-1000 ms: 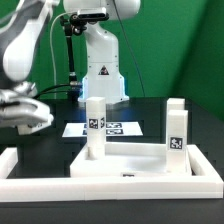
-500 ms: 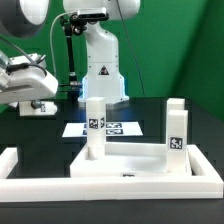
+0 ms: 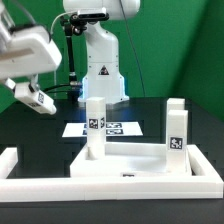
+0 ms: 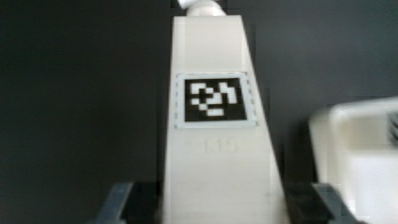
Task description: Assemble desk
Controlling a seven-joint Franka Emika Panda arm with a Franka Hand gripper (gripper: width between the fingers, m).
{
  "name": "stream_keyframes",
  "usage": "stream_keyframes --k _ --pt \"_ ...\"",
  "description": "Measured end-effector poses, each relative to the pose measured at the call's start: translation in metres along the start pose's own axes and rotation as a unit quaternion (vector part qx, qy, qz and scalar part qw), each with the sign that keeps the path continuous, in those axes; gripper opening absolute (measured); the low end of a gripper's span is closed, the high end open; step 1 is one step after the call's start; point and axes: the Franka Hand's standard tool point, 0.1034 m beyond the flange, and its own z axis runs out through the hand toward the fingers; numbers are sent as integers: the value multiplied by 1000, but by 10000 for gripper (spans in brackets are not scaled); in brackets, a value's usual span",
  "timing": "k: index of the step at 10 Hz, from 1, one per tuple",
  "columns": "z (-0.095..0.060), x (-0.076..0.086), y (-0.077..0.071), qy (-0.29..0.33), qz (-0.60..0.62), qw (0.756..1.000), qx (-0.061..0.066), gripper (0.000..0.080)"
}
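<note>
we see the gripper (image 3: pixel 38 101) clamped on a white leg (image 4: pixel 217 120), raised above the black table (image 3: pixel 40 138) at the exterior view's left; the desk top (image 3: pixel 135 165) sits inside white border bars (image 3: pixel 20 168), green backdrop (image 3: pixel 195 50) behind.

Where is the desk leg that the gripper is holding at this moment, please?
In the exterior view the held leg hangs tilted in the gripper at the far left, above the black table, left of the upright leg on the top panel.
</note>
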Motion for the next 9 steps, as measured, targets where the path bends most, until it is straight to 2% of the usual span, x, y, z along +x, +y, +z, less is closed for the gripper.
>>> stream_keyframes --k 1,3,4,5,6,8,9 --pt "-8 0 -5 32 -7 999 -2 290" --pt "-5 7 1 100 0 995 -11 290" --pt "-6 10 -1 135 0 991 -18 290" --pt "-7 20 -11 169 -3 985 -31 290" --pt "-19 33 -29 209 -1 977 -38 290" --pt "-47 54 -73 295 10 954 -42 290" --pt "-51 58 -104 323 30 945 -34 290"
